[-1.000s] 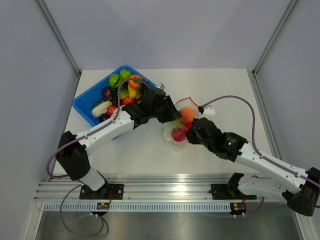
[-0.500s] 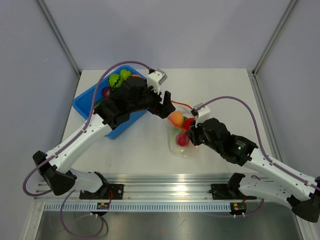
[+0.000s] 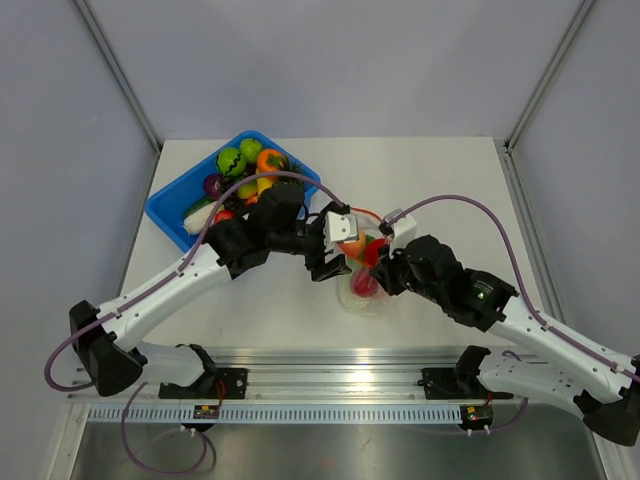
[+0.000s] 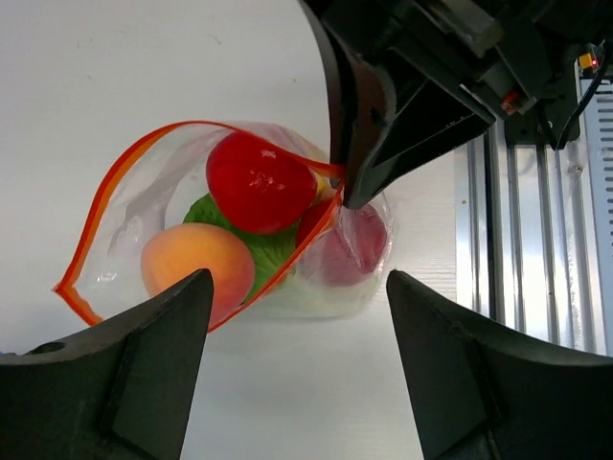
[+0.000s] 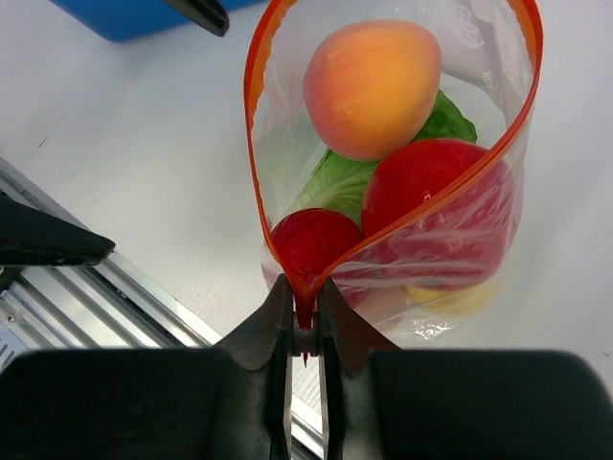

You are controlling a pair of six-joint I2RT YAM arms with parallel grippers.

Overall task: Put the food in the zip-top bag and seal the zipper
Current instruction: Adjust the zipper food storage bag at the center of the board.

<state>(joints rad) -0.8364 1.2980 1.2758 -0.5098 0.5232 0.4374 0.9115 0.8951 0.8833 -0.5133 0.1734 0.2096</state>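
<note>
The clear zip-top bag (image 3: 366, 285) lies on the table with its mouth gaping. Its orange zipper (image 5: 257, 144) forms an open loop. Food sits inside: an orange peach (image 5: 372, 86), green lettuce (image 5: 337, 182), two red pieces (image 5: 436, 192) and a yellow piece (image 5: 460, 299) at the bottom. My right gripper (image 5: 305, 309) is shut on the corner of the zipper strip and holds the mouth up. My left gripper (image 4: 299, 287) stands wide open just beside the bag (image 4: 354, 254), with nothing between its fingers (image 4: 182, 316). In the top view it (image 3: 333, 266) sits at the bag's left side.
A blue bin (image 3: 168, 206) at the back left holds several more toy fruits and vegetables (image 3: 246, 165). An aluminium rail (image 3: 330, 365) runs along the near table edge. Grey walls close in both sides.
The left gripper has opened wide, lifted away from the bag's mouth and moved to the bag's left side. The right gripper and the bag have stayed in about the same place.
</note>
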